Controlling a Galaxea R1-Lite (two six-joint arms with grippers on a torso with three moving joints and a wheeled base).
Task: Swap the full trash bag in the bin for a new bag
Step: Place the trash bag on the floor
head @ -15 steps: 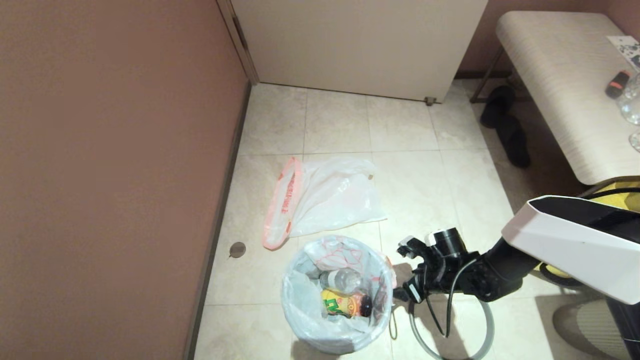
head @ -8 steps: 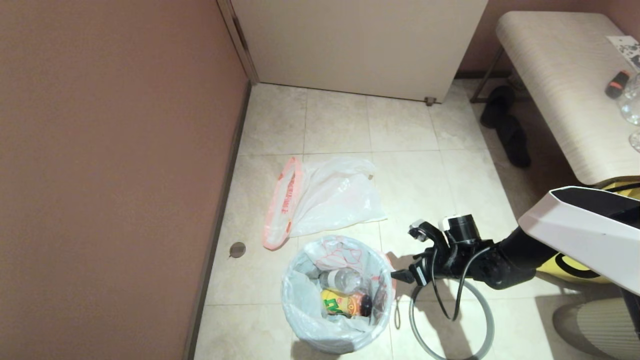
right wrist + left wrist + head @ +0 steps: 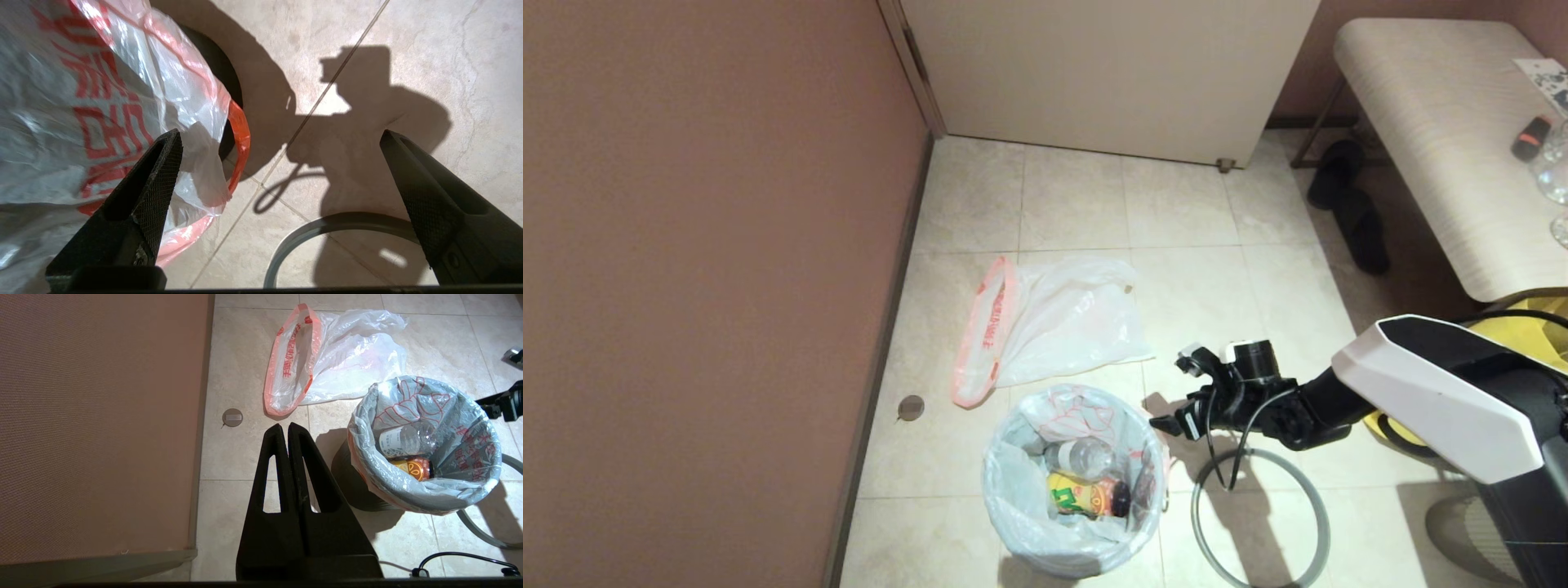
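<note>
Since a second ago the right gripper (image 3: 1176, 396) has swung away from the grey hoop (image 3: 1319, 523) toward the far-right side of the full trash bag (image 3: 1021, 506), its arm stretched lower across the floor; nothing else has shifted. Its fingers stand spread as wide as they go and hold nothing; in the right wrist view one finger (image 3: 159, 171) overlaps the bag's printed plastic while the other hangs over bare tile.

That bag lines the bin (image 3: 355, 490), its mouth folded out over the rim, and the bin stands on the tile floor (image 3: 1078, 196) near the front of the head view. Inside lie a clear bottle (image 3: 1082, 457) and a yellow-labelled one (image 3: 1082, 496). An orange handle loop (image 3: 241, 143) droops down the bin's right side, just beside the open fingers.

Flat on the tiles just beyond the bin lies the new bag (image 3: 1062, 322), limp, its orange band turned toward the brown wall (image 3: 711, 269). The wall closes off the left; open floor runs ahead to a pale door (image 3: 1111, 73). To the right, the hoop lies flat, with a cable over it. Farther right stand a bench (image 3: 1445, 147) and dark slippers (image 3: 1347, 204).

The left gripper (image 3: 288, 428) hangs parked above the floor left of the bin, fingers pressed together, empty.
</note>
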